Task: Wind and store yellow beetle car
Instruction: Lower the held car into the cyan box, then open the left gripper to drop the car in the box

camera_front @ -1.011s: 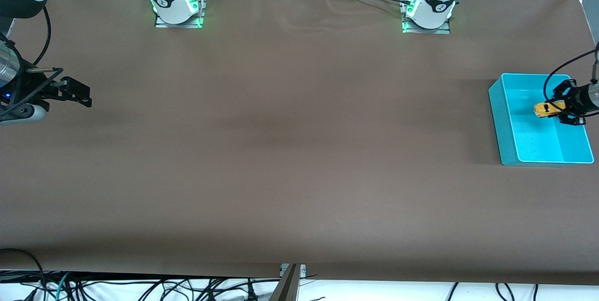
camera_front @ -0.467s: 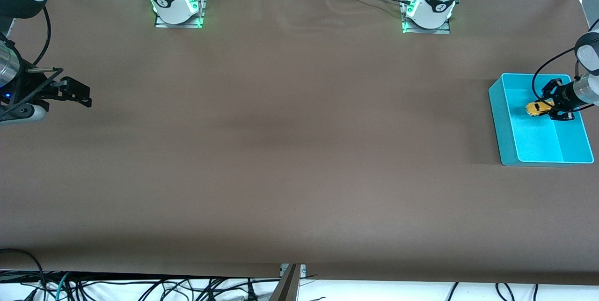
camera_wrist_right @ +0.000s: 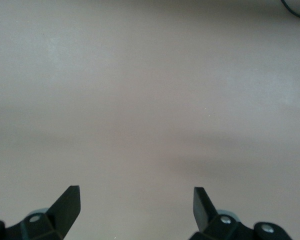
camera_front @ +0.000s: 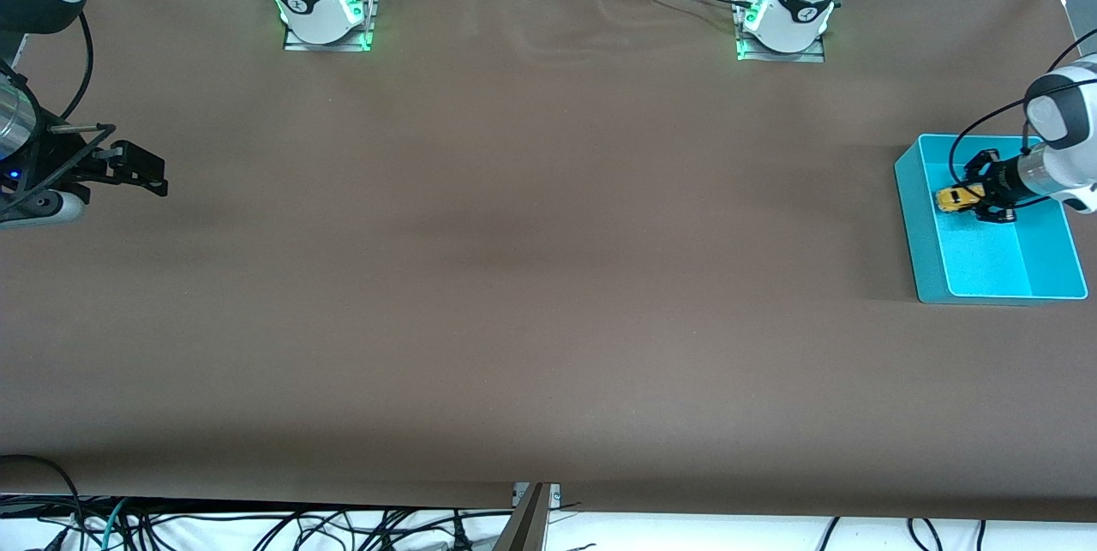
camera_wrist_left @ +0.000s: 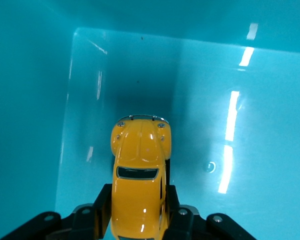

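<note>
The yellow beetle car (camera_front: 954,197) is a tiny rounded toy with dark windows. My left gripper (camera_front: 973,194) is shut on its sides and holds it low inside the cyan bin (camera_front: 927,244), near the bin's wall toward the right arm's end. In the left wrist view the car (camera_wrist_left: 140,175) sits between the black fingers (camera_wrist_left: 102,207), nose toward the bin's corner. My right gripper (camera_front: 141,169) is open and empty at the right arm's end of the table; its fingers (camera_wrist_right: 70,202) stand wide apart over bare brown cloth.
The cyan bin stands at the left arm's end of the table. The brown cloth table (camera_front: 531,277) stretches between the two arm bases (camera_front: 326,11) (camera_front: 780,20). Cables hang below the table's near edge.
My left gripper has carried the car across the bin toward the right arm's end and lowered it. The right arm has not moved.
</note>
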